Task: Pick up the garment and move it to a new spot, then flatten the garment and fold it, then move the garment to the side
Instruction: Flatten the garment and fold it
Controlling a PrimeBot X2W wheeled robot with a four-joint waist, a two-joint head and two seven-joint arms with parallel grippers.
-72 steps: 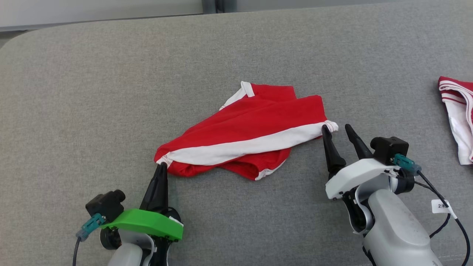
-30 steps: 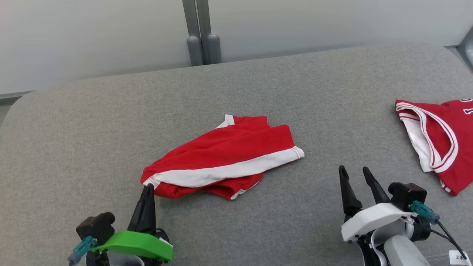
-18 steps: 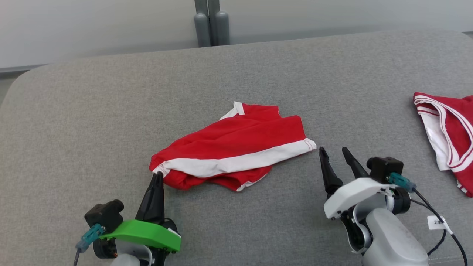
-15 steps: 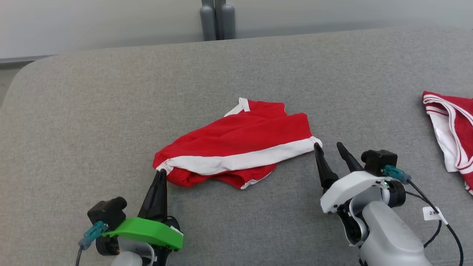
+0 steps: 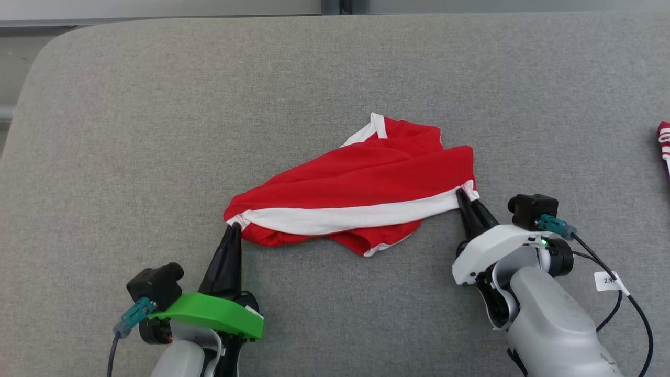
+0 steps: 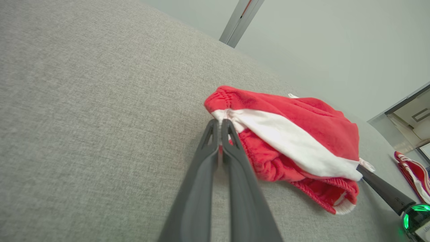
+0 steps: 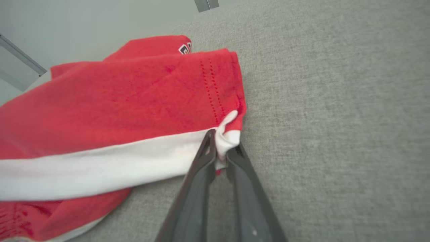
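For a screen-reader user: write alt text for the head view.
A crumpled red garment with a white stripe lies on a grey padded surface, the left gripper shut on its left corner and the right gripper on its right corner. Another red-and-white garment shows at the right edge.

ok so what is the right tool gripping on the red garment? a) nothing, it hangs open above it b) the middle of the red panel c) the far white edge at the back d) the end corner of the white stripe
d: the right wrist view shows the right tool shut on the puckered white corner at the stripe's end of the garment.
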